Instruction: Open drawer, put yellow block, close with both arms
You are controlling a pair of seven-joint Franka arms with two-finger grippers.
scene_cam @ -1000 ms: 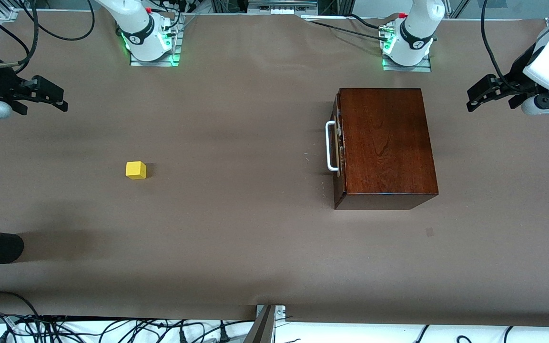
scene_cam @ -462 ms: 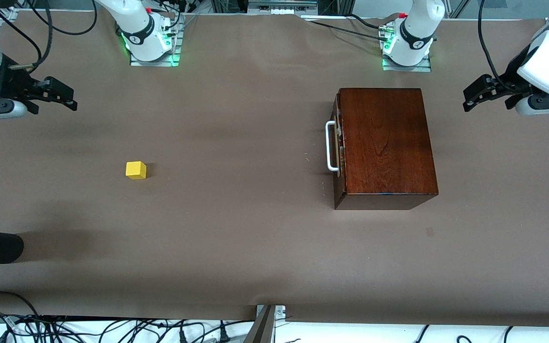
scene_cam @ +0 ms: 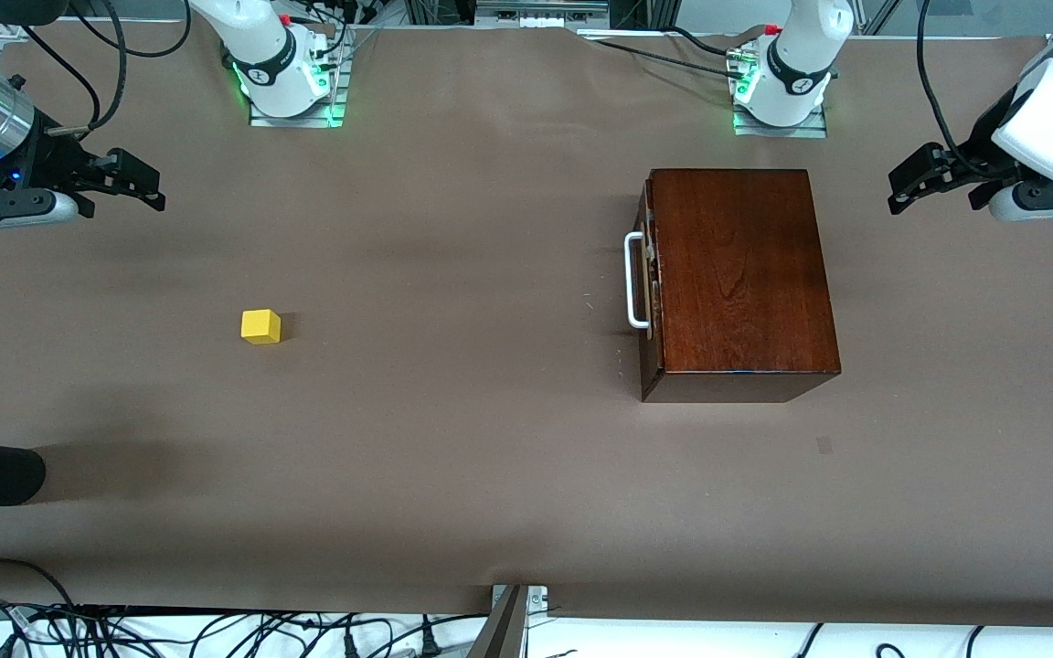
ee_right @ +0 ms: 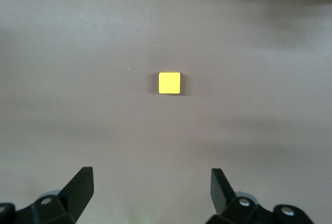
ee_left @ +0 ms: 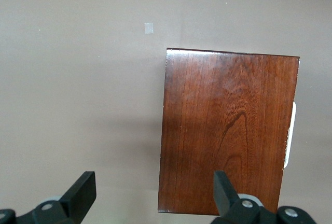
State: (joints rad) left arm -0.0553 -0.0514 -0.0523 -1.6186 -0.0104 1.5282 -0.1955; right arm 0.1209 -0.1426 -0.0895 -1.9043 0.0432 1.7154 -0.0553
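Drawer [scene_cam: 650,274] sits shut at center-right of the frame, yellow block [scene_cam: 260,326] at center-left, left gripper [scene_cam: 924,178] and right gripper [scene_cam: 129,178] both wide open and empty, so I'd hook the handle [scene_cam: 634,279] squarely first.

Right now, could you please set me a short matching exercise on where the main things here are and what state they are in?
Column one:
1. drawer
2. yellow block
3. left gripper
4. right gripper

Column two:
A. open, over the table's right-arm end
B. shut in the wooden box
C. open, beside the wooden box
D. alone on the brown table

Pairs: 1-B, 2-D, 3-C, 4-A
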